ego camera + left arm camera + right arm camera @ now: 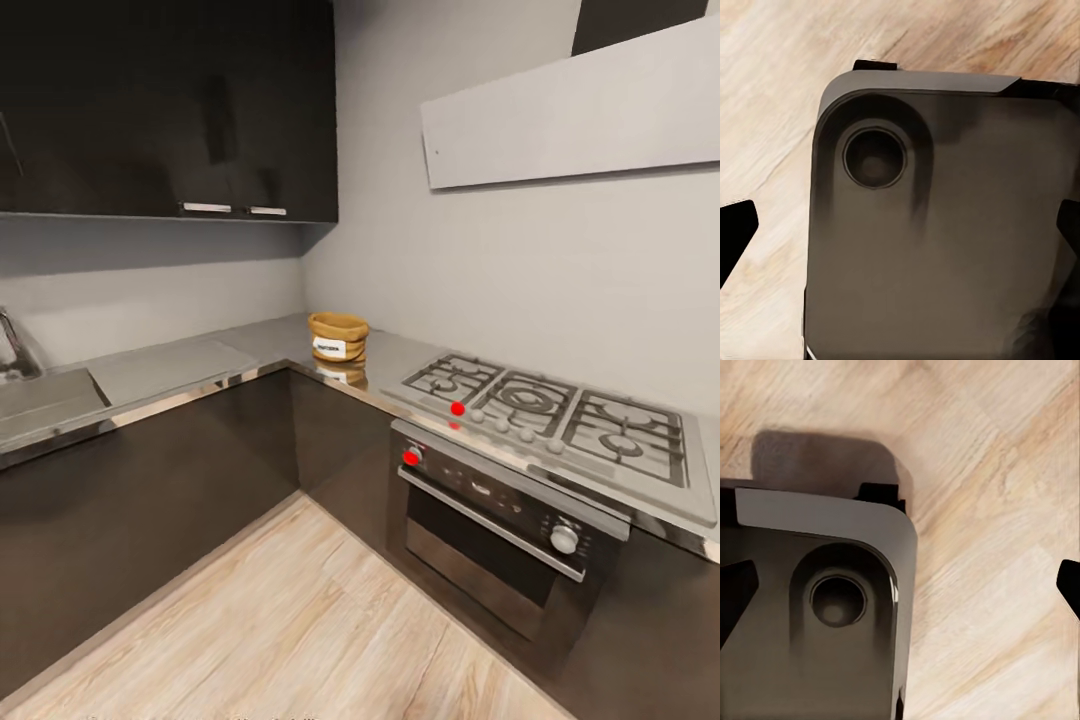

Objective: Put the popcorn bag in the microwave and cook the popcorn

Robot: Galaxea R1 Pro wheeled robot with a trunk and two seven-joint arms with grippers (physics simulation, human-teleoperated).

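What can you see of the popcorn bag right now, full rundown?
The popcorn bag is a squat, bowl-shaped brown bag, paper by the look of it, with a rolled rim and a white rectangular label on its near side. It stands upright on the grey metallic countertop in the inner corner, near the wall and left of the gas hob. Its reflection shows on the shiny surface in front of it. Its contents cannot be seen. Nothing but the countertop touches it.

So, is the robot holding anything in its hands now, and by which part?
Nothing is held. The squat brown paper popcorn bag sits untouched on the grey metallic countertop; both wrist views show open fingertips over wood floor.
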